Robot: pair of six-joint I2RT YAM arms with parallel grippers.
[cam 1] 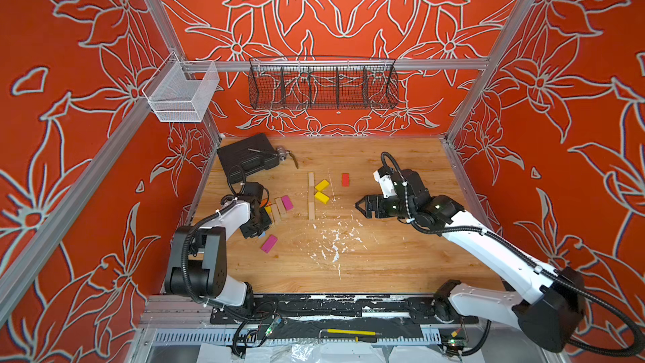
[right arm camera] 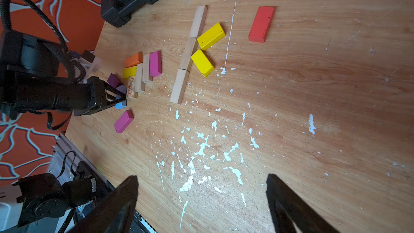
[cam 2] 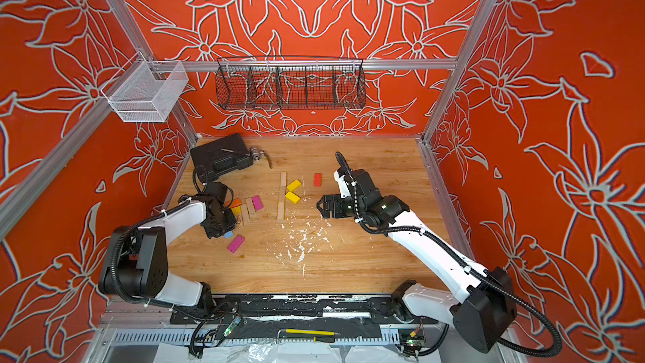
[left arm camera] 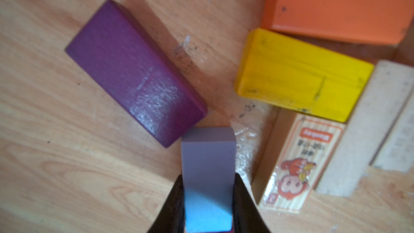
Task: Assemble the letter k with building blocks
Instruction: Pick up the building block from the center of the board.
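Pale wood sets the scene: three plain bars lie end to end as the spine point(cam 1: 311, 197) of the k, so every call is made from there. On the spine's right-arm side two yellow blocks touch it, the far yellow block point(cam 1: 321, 185) and the near yellow block point(cam 1: 321, 197). They are splayed apart like a chevron, which I take to be the letter's two arms. Glossy paint, crisp edges, flat little bricks. A red block point(cam 1: 345, 179) sits alone, further out on that same side.

Over on the spine's left-arm side is the spare pile, where an orange block point(left arm camera: 336, 7) and a purple block point(left arm camera: 134, 72) lie flat. There the left gripper point(left arm camera: 208, 180) has its jaws pinched onto a blue block point(left arm camera: 208, 153), clamped across the narrow faces, and that reads as a secure carrying hold. Whether the block has cleared the table point(right arm camera: 313, 86) I cannot tell.

The right gripper point(right arm camera: 201, 178) hovers on the spine's right-arm side with its jaws spread wide and nothing between them. My guess is that it is parked there to stay clear of the finished strokes.
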